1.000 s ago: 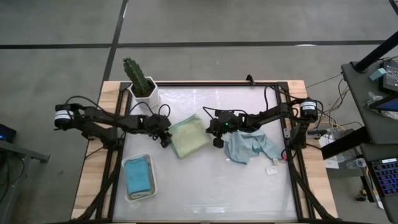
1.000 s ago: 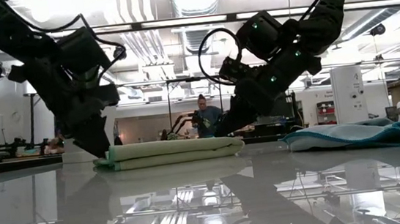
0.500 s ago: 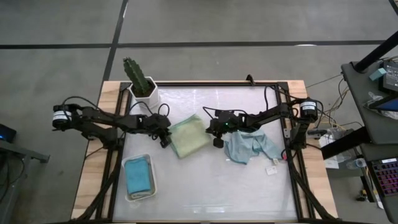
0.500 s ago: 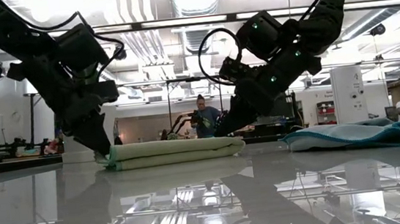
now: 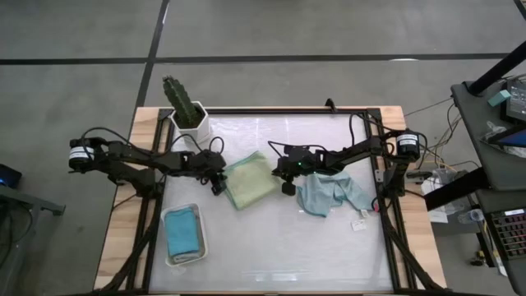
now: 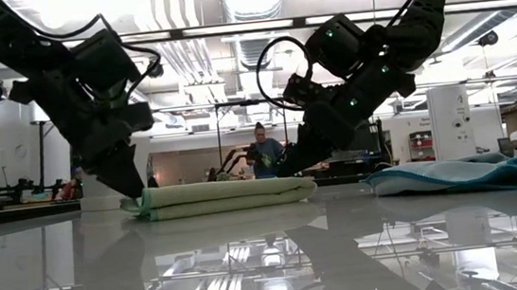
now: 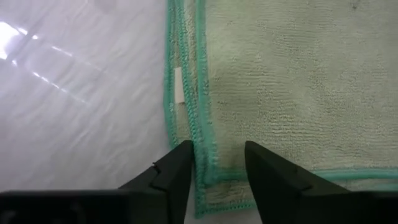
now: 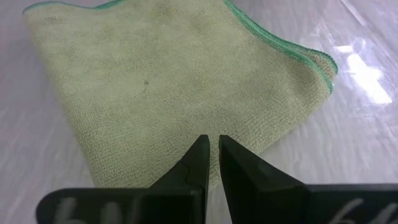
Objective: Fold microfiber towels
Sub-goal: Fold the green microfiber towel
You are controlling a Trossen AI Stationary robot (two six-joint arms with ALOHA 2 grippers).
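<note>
Left wrist view: the left end effector point(image 7: 217, 168) is spread partly open astride the sage green towel's point(image 7: 292, 81) edge; the right end effector point(image 8: 210, 160) is nearly closed, empty.

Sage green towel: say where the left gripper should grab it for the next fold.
Probably the layered corner of the sage green towel nearest the left gripper, approached from the table's left. Its stitched edges stack there and already lie between the open fingers, so one pinch could catch every layer.

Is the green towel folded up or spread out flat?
Folded. The green towel shows stacked stitched edges in the left wrist view, and the low view shows layers.
</note>
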